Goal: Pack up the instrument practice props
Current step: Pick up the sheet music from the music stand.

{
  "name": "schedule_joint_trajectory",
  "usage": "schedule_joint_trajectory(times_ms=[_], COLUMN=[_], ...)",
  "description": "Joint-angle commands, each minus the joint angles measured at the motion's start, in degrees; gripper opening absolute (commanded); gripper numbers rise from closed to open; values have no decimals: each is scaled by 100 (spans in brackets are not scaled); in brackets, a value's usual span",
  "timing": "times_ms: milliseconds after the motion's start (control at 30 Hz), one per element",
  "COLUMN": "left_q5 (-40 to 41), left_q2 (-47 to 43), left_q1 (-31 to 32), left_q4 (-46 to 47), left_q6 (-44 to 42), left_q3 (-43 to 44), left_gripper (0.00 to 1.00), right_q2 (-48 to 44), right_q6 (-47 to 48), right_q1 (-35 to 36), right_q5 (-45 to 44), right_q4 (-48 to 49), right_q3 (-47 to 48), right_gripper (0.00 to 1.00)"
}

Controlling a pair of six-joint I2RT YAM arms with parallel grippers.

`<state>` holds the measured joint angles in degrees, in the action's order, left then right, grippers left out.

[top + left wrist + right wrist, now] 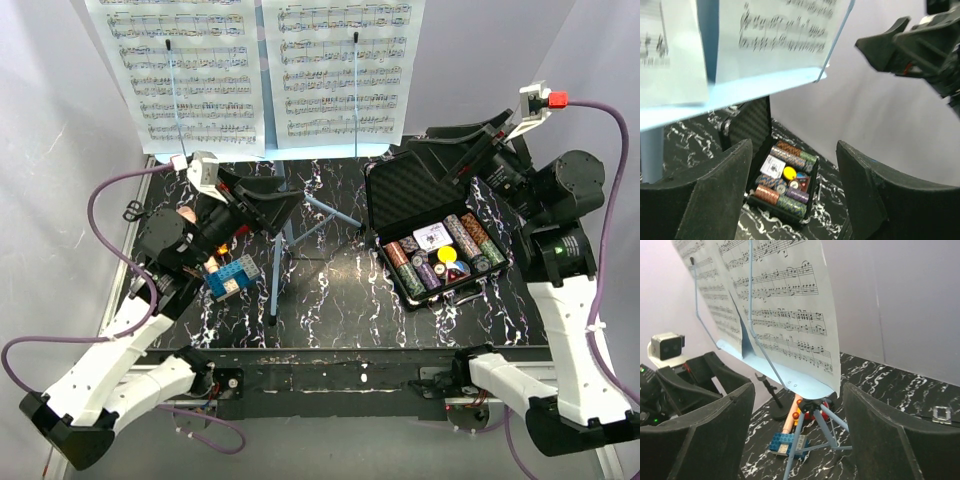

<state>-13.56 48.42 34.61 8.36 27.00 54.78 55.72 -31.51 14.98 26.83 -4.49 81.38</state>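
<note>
My left gripper and right gripper are both spread (nothing between either). Music stand at twelve o'clock.

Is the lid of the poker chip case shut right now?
No, the black case sits with its foam-lined lid raised open, and the poker chips inside are in plain view.

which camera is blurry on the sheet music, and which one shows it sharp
Left wrist view: the sheet-music pages are smeared and the notes unreadable, while the chip case below looks sharper; right wrist view: the staves are crisp; top external view: the pages are evenly lit and legible, with no strong glare.
</note>
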Motion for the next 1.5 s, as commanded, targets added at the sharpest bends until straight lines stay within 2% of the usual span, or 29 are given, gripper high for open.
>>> schedule_joint_trajectory(times_ms=[0,100,233,367,700,833,1200,1467], left_q5=[-147,-120,-252,-445,-832,-973,-1043,-859], left_q2=[176,412,808,1221,2302,2426,2628,2900], left_q1=[11,11,11,11,125,142,274,503], left_q4=[315,429,526,860,886,1281,1589,1265], left_q6=[173,235,358,534,657,797,1043,816], left_q3=[532,822,1262,1578,2519,2572,2880,3187], left_gripper=[69,69,70,71,72,71,68,67], right_q2=[35,18,35,114,246,290,360,430], right_q6=[-759,-1067,-1182,-1182,-1367,-1402,-1446,-1446], right_q1=[-363,-566,-681,-733,-778,-769,-778,-778], right_q5=[902,1026,1079,1105,1246,1325,1395,1351], right_q4=[1343,1871,2075,2180,2479,2550,2629,2524], right_q3=[-332,-754,-975,-1054,-1055,-1046,-993,-914], right_gripper=[77,75,73,73,74,74,69,66])
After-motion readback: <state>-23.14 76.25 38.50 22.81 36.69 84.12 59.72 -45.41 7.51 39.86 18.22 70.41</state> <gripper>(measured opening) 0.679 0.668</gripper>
